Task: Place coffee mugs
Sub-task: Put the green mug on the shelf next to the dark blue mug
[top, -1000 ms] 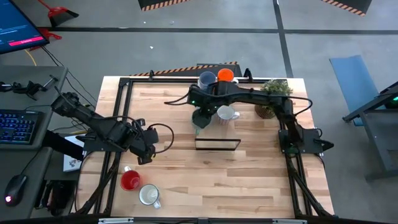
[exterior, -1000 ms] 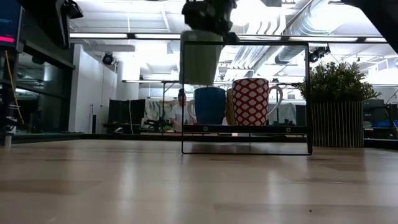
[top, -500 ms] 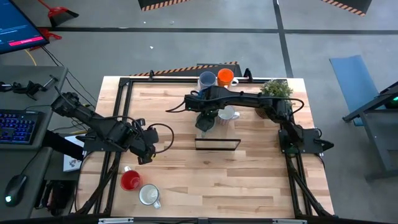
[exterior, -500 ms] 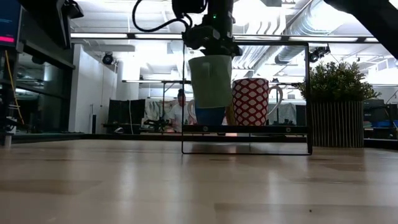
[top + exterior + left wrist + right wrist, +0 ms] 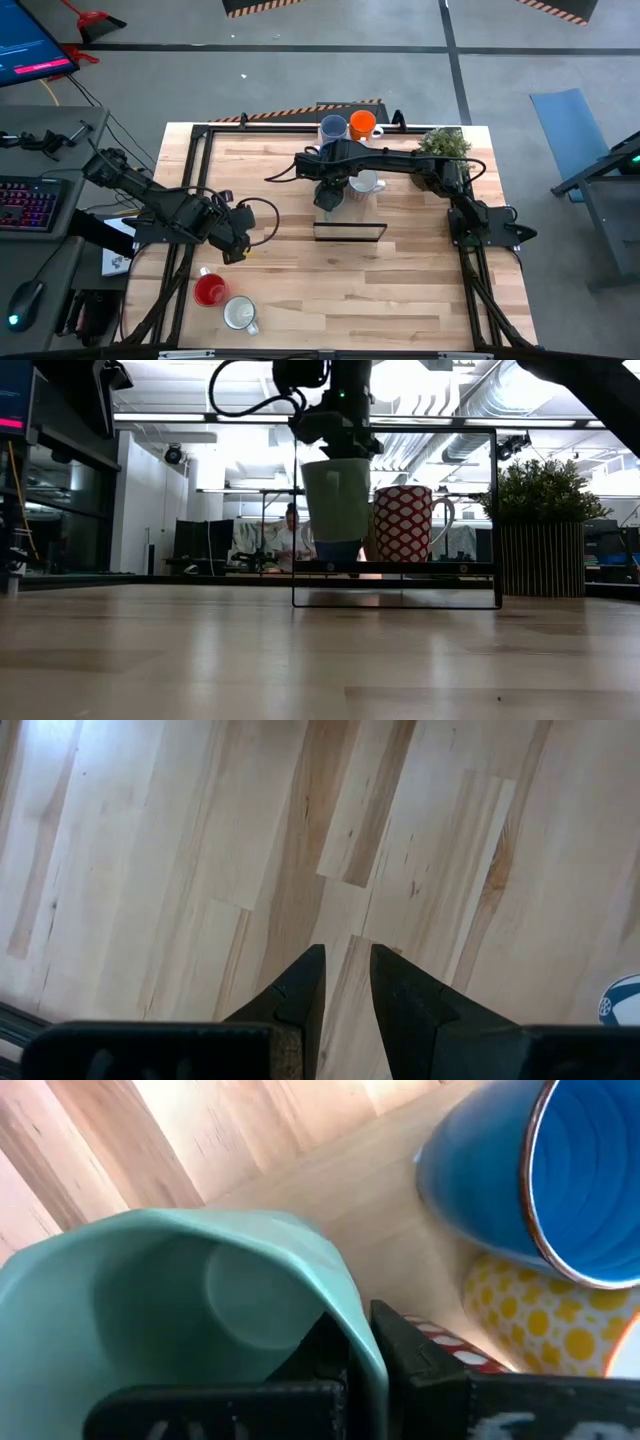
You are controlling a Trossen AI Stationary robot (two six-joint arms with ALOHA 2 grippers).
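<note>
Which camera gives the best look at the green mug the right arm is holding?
The right wrist view: the green mug fills it, rim pinched by the right gripper. Low view shows its side; high view barely shows it; left wrist view doesn't.

Two black jointed arms of matte segments. Left arm (image 5: pixel 170 212): black cable looped beside its wrist. Right arm (image 5: pixel 400 160): cable loop, apparently a small green light. Left gripper (image 5: pixel 345 982): two dark tapered fingers.

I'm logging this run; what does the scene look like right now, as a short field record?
right gripper: shut on the pale green mug, held over the black wire rack
left gripper: empty, over bare wood
on rack: blue mug, red patterned mug
near edge: red mug, white mug
</note>
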